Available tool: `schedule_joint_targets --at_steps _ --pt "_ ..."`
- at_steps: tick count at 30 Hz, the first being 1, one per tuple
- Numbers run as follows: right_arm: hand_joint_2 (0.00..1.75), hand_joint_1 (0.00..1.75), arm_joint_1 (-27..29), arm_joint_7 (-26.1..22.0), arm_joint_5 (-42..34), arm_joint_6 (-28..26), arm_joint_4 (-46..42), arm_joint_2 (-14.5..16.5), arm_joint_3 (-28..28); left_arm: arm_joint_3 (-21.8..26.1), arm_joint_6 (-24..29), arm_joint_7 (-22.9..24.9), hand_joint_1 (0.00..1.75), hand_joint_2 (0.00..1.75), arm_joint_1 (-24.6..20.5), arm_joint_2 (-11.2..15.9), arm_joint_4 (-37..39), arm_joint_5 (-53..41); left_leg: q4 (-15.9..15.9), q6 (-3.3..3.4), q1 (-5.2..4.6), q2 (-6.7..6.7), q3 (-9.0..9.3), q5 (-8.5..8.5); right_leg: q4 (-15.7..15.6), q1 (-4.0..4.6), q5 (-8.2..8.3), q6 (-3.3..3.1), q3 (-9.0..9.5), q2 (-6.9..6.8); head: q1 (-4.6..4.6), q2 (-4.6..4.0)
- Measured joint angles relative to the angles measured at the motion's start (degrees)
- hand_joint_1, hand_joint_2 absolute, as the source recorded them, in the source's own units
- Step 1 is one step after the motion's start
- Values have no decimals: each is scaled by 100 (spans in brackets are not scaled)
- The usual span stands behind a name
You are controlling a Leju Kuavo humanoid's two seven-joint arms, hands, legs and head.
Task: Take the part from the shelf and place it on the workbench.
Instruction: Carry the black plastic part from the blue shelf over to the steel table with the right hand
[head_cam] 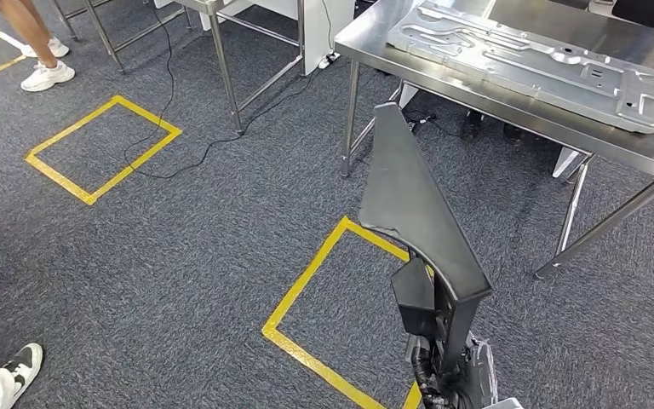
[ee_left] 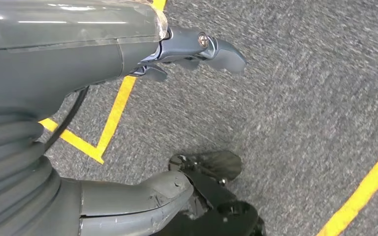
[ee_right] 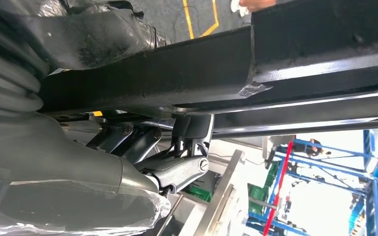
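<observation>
Grey carpet floor [head_cam: 204, 256] with yellow tape squares lies under the robot, and a steel bench stands ahead on the right.

Nearest, the right robot hand [ee_right: 177, 164] grips the long black plastic part with a pointed upper end [head_cam: 409, 213] from below, its fingers closed on the lower edge, and the part stands almost upright over the yellow tape square [head_cam: 306, 290] close to the robot. The left robot hand [ee_left: 187, 54] hangs above the carpet with nothing in it and its fingers apart. Farther on, the stainless steel bench [head_cam: 511, 106] carries a flat pressed silver metal panel [head_cam: 528, 60]. On the far left, a person's leg with a white shoe [head_cam: 47, 75] stands beside another tape square [head_cam: 102, 149].
</observation>
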Motion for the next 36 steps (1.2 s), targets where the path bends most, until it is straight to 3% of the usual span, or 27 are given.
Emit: schedule_joint_targets --at_steps 2,4,6,8,11,12,13,14,15,17,19,22,24,26,27,28,29,30,32,34,36 --pt "175 175 -19 -19 -35 16 -8 -4 9 3 -20 -3 0 175 24 -35 -44 -4 10 -56 -18 68 69 -71 -753 27 354 -39 342 -232 1 0" --pt "175 175 -47 -26 -44 22 -28 -6 25 9 -26 -7 0 175 32 -50 -84 -4 17 -123 -54 164 103 -130 -1060 67 412 -124 465 -349 -1 0" --pt "175 175 -56 -30 -44 22 -44 -7 34 13 -29 -11 0 175 19 -57 -105 -5 9 -182 -66 280 143 -172 -1069 79 401 -208 450 -234 -2 0" --pt "175 175 -53 -30 -46 33 -62 -8 38 15 -32 -16 0 175 5 -63 -113 -9 157 -242 -47 216 120 -312 -1091 68 409 -274 454 -114 -2 0" --pt "175 175 -76 -31 -58 80 -86 -11 60 23 -35 -21 0 175 8 -69 -116 -16 1081 -280 -28 -26 -332 -775 -1105 62 411 -355 462 40 -3 0" --pt "175 175 -80 -28 -69 91 -86 -13 66 26 -35 -21 0 175 13 -68 -116 -18 1394 -278 -28 -55 -510 -867 -1104 71 408 -369 466 100 -2 0" --pt "175 175 -89 -16 -86 103 -86 -16 69 30 -34 -20 0 175 15 -67 -115 -20 1546 -269 -28 -74 -618 -849 -1102 80 405 -375 473 168 -2 0" --pt "175 175 -110 2 -106 111 -86 -19 72 33 -33 -20 0 175 11 -63 -112 -21 1504 -252 -30 -92 -638 -725 -1101 88 404 -377 483 240 -2 0" --pt "175 175 -143 20 -126 120 -86 -22 74 35 -31 -19 0 175 0 -57 -109 -21 1267 -225 -31 -126 -564 -511 -1100 94 404 -377 496 314 -2 0" --pt "175 175 -223 40 -143 126 -89 -26 78 39 -22 -19 0 175 -32 -33 -104 -21 581 -151 -34 -339 -308 -112 -1090 107 400 -367 507 447 -2 0" --pt "175 175 -266 43 -145 125 -91 -28 81 43 -10 -15 0 175 -62 -12 -100 -17 189 -110 -47 -511 -156 0 -1077 98 407 -319 485 562 -2 0" --pt "175 175 -269 55 -143 120 -94 -33 91 47 24 -11 0 175 -102 -6 -79 -14 63 -55 -52 -396 -98 19 -1084 73 430 -204 450 667 -1 0" --pt "175 175 -276 79 -120 107 -107 -37 93 48 63 -14 0 175 -113 1 -49 -15 -35 8 -16 -268 -53 76 -893 82 288 -137 357 467 3 0" --pt "175 175 -294 132 -67 76 -115 -40 95 50 103 -17 0 175 -103 17 1 -15 -65 42 -14 -162 -42 85 -336 54 -38 -85 88 190 5 0" --pt "175 175 -296 169 -28 42 -115 -40 95 52 126 -17 0 175 -98 29 37 -15 -63 49 -17 -112 -44 71 1 30 -181 -61 -81 126 4 0" --pt "175 175 -294 209 19 -5 -113 -40 95 54 162 -13 0 175 -99 50 91 -14 -60 38 -17 -72 -40 44 231 4 -230 -37 -197 90 5 0" --pt "175 175 -289 243 63 -53 -112 -41 96 56 199 -9 0 175 -106 73 152 -13 -59 23 -14 -33 -28 17 284 -20 -175 -14 -221 67 5 0" --pt "175 175 -286 268 97 -92 -110 -44 99 58 236 -5 0 175 -116 98 219 -10 -58 2 -8 -3 -6 -19 108 -44 -15 5 -121 47 5 0" --pt "175 175 -292 293 136 -121 -108 -55 105 61 286 -2 0 175 -138 146 330 -4 -60 -54 4 35 71 -84 -631 -65 314 14 303 -10 5 0" --pt "175 175 -304 306 168 -123 -109 -67 112 64 309 -3 0 175 -164 195 402 -1 -59 -130 -3 55 134 -144 -1101 -35 361 -33 576 -49 5 0" --pt "175 175 -308 318 190 -126 -110 -78 119 66 318 -6 0 175 -189 237 461 3 -74 -207 -10 69 176 -188 -1149 8 279 -115 607 -39 4 0"
